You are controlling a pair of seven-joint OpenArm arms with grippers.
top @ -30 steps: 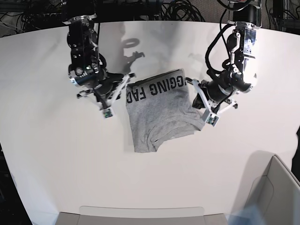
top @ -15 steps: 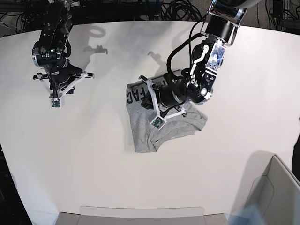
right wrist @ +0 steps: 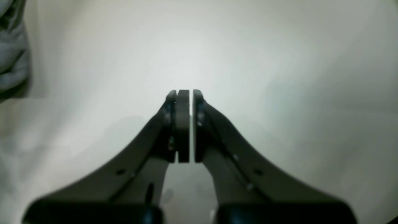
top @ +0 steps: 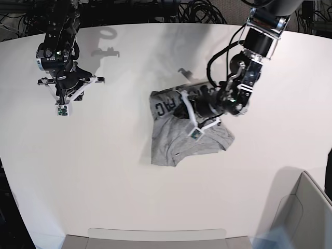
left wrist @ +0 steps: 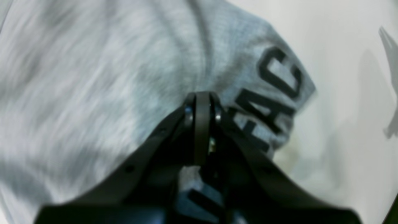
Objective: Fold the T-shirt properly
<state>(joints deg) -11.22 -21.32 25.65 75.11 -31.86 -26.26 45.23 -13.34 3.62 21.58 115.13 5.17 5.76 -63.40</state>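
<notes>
Over the middle of the table, the left gripper (left wrist: 202, 96) has its black jaws pressed tight together, low against the T-shirt (top: 184, 129), right by the black block lettering; whether a pinch of grey cloth sits between the tips I cannot tell, since the wrist picture is blurred. The shirt lies in a rumpled, partly folded bundle near the table's centre, lettered edge toward the far side, plain grey toward me. Well apart, near the far corner, the right gripper (right wrist: 186, 93) hangs above bare tabletop, jaws nearly together with only a thin slit showing and nothing in them. My worry is that one arm working alone could drag the whole bundle sideways instead of laying a clean fold, because nothing pins the other edge; a shallow pinch could also slip off and leave the fold crooked. The table (top: 104, 176) is plain white and smooth, so cloth should slide easily. A pale bin (top: 303, 212) stands at the near corner, and dark cables (top: 202, 10) tangle behind the far edge.
</notes>
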